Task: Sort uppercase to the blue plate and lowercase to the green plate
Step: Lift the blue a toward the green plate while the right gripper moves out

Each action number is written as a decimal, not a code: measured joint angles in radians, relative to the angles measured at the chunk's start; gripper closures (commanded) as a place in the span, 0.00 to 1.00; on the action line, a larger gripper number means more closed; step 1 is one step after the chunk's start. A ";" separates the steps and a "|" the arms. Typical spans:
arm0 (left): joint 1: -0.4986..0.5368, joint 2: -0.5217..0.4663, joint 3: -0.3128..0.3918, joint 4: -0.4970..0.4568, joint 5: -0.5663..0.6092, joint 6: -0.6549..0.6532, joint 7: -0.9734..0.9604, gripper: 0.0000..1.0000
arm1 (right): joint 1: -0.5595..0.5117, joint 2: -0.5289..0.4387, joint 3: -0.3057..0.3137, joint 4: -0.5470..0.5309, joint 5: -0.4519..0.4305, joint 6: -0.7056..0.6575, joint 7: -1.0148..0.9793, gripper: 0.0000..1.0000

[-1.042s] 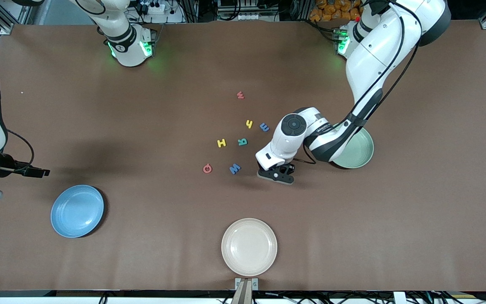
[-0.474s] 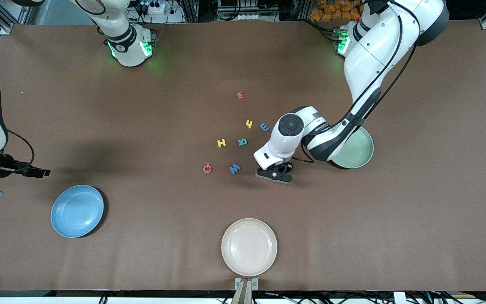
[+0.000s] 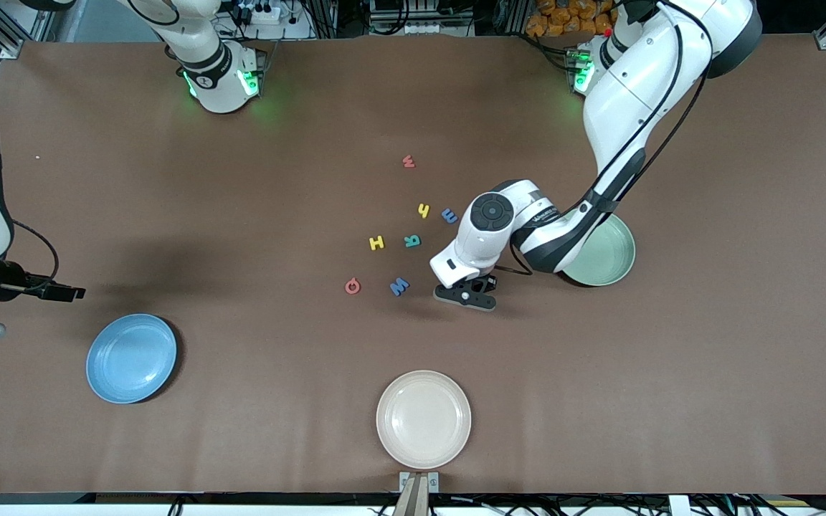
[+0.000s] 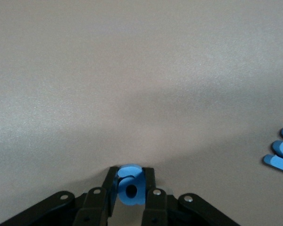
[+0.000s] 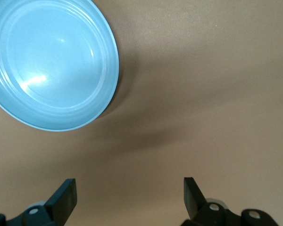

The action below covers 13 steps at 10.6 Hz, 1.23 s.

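My left gripper (image 3: 464,294) is low over the table beside the blue angular M (image 3: 399,286), shut on the rounded blue e/a (image 4: 130,186), which stands upright between the fingers. The M's edge shows in the left wrist view (image 4: 282,153). On the table lie the red Q (image 3: 353,287), yellow H (image 3: 377,242), teal R (image 3: 412,241), yellow h (image 3: 424,210), blue three-pronged m (image 3: 449,215) and red w (image 3: 408,161). My left arm partly covers the green plate (image 3: 610,265). My right gripper (image 5: 129,197) waits open and empty beside the blue plate (image 3: 131,358), which also shows in the right wrist view (image 5: 52,61).
A cream-white plate (image 3: 424,419) sits near the table's edge nearest the front camera. Both robot bases stand along the edge farthest from it.
My left gripper has shifted slightly toward the blue M with the blue e/a in it. The right arm has not moved.
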 measured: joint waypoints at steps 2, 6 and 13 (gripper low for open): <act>0.004 0.000 0.002 0.010 -0.017 -0.004 -0.001 0.80 | 0.000 0.000 0.000 0.000 0.000 0.000 0.000 0.00; 0.010 -0.010 -0.001 0.074 -0.067 -0.082 -0.001 0.87 | 0.000 0.001 0.000 0.000 0.000 0.000 0.000 0.00; 0.186 -0.178 -0.063 0.090 -0.492 -0.299 0.422 0.90 | 0.028 -0.013 0.049 0.016 0.043 -0.040 0.002 0.00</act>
